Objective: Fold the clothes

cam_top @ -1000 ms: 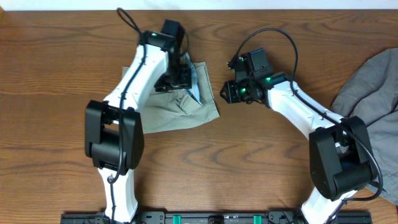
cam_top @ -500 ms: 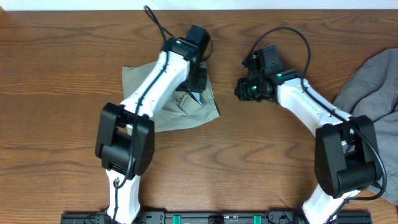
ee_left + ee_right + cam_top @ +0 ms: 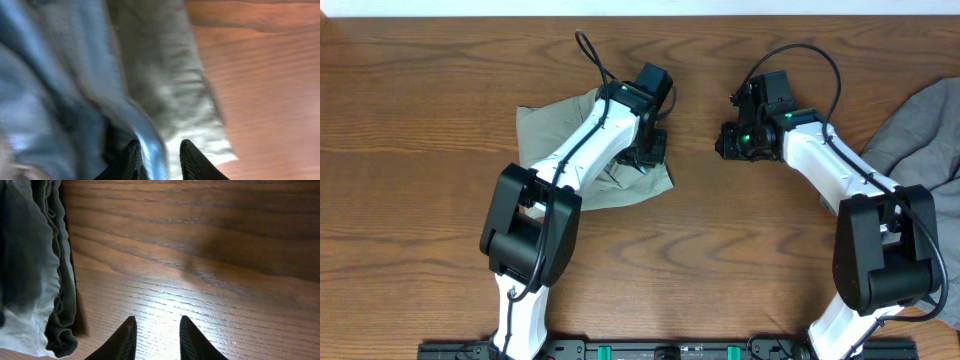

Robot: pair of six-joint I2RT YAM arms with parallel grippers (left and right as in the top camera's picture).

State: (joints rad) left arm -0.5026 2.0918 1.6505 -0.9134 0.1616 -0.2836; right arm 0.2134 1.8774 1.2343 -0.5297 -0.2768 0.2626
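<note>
A wooden desk [image 3: 410,200] is seen, with a dark grey garment [image 3: 920,130] heaped at its right edge, beside the right arm. Khaki-green shorts [image 3: 545,125] are spread left of centre, partly covered by the left arm. The left pincer [image 3: 160,147] is set over their right edge, with a fold of pale lining [image 3: 151,150] between its fingers; whether it is clenched cannot be told. The right pincer [image 3: 157,322] is held parted over bare wood, grasping nothing.

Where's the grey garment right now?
Overhead view: the grey garment lies at the far right edge of the table, beside the right arm, well apart from the khaki shorts left of centre.
</note>
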